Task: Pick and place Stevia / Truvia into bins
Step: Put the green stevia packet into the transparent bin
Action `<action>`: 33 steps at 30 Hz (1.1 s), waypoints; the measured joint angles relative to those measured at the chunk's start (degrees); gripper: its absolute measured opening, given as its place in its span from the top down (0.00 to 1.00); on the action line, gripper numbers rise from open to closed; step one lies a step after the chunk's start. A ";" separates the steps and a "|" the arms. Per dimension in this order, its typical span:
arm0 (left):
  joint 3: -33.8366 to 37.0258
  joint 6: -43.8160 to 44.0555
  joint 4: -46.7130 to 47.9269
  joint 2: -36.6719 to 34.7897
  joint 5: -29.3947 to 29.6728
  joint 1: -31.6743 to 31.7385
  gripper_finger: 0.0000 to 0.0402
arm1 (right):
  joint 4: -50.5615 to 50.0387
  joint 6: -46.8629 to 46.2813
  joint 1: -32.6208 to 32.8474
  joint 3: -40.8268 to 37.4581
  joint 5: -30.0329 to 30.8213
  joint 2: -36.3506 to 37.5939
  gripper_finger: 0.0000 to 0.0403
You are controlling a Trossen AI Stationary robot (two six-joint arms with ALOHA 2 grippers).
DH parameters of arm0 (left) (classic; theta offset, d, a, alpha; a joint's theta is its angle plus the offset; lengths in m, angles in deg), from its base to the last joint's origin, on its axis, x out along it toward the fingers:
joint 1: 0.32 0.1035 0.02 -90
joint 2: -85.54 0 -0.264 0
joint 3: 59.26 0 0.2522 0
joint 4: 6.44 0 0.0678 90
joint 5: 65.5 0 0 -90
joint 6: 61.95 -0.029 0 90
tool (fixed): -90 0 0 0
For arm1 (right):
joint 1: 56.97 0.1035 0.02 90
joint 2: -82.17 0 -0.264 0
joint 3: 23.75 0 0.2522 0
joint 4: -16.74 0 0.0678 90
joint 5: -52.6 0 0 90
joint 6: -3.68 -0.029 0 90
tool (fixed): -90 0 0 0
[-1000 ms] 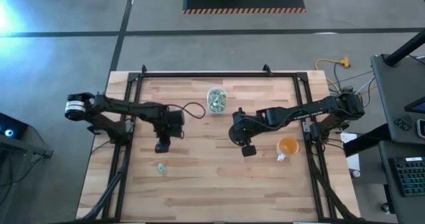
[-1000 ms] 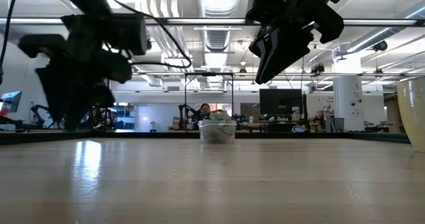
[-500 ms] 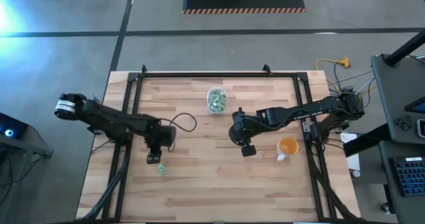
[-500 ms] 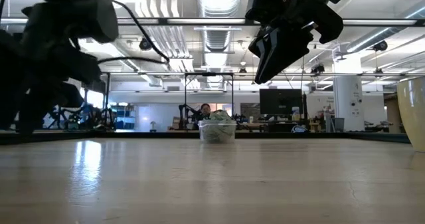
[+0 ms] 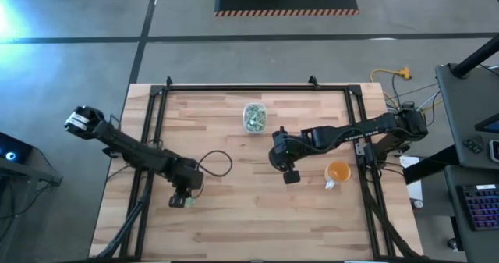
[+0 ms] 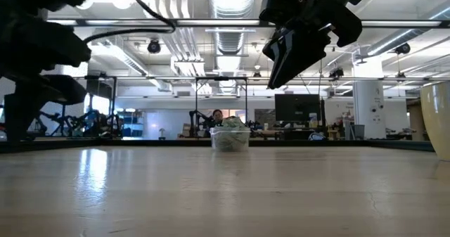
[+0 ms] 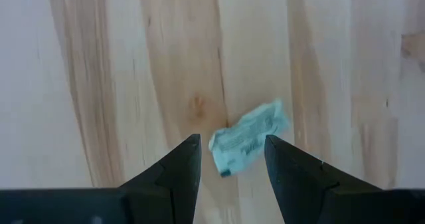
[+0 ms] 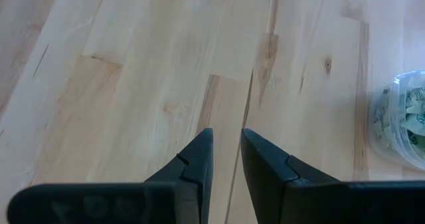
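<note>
Because one green-and-white packet (image 7: 249, 137) lies alone on the bare worktop (image 5: 234, 224), well apart from the clear tub (image 5: 254, 117) at the far edge, I hold my left hand (image 7: 229, 159) directly above it, fingers spread with the packet showing in the gap between them and nothing gripped yet. The packet lies flat and askew, so I judge I need to come straight down and pinch it across its narrow side. The tub already holds a heap of packets, which is why it sits centrally within reach of both arms. My right hand (image 8: 226, 156) waits raised over mid-worktop near the orange cup (image 5: 337, 172), fingers narrowly parted and empty.
</note>
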 joint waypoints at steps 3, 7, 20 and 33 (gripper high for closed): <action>0.00 -0.01 -1.45 0.00 3.34 -2.27 0.63 | 0.42 0.00 0.01 -0.11 0.00 0.00 0.83; 0.00 -0.03 -1.52 0.04 7.00 -5.70 0.63 | 0.52 0.02 0.02 -0.34 0.00 0.00 0.83; 0.31 2.50 -5.71 0.07 14.41 -15.08 0.63 | 1.62 0.17 0.01 -1.18 0.00 0.00 0.83; 3.96 4.25 -9.04 0.07 14.71 -15.64 0.63 | 1.74 0.20 0.02 -1.21 0.02 0.00 0.83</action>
